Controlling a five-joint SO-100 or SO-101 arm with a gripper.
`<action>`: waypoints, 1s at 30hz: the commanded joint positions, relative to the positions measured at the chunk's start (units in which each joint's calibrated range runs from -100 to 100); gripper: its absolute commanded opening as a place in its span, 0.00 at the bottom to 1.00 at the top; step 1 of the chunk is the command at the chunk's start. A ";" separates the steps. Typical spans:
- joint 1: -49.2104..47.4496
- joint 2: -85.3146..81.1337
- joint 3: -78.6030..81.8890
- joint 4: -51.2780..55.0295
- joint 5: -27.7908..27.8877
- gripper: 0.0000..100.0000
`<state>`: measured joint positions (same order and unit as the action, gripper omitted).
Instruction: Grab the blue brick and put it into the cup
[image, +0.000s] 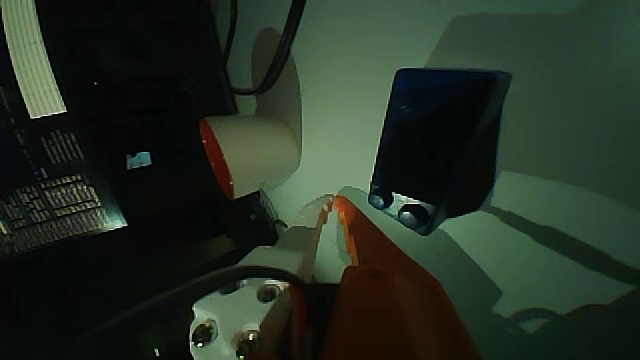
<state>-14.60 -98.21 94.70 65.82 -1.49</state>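
Observation:
The view is dim. The blue brick (438, 135) is a dark blue block on the pale table, right of centre, with two round studs showing on its lower edge. The cup (255, 150) is white with an orange-red inside; it appears sideways in this view, its mouth facing left. My gripper (331, 204) comes in from the bottom, one finger orange (380, 270) and one white (300, 240). Their tips meet with nothing between them. The tips lie below the gap between cup and brick, touching neither.
A dark screen with lit text (50, 190) fills the left side, close beside the cup. Black cables (265, 60) hang behind the cup at the top. The brick throws a shadow on the pale table surface (560, 250) to the right.

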 joint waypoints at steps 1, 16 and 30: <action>-0.18 -1.44 -1.04 0.07 0.51 0.00; -0.51 -1.44 -1.04 0.07 0.71 0.00; -0.51 -1.44 -1.04 0.07 0.71 0.00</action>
<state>-14.60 -98.21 94.70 65.82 -1.00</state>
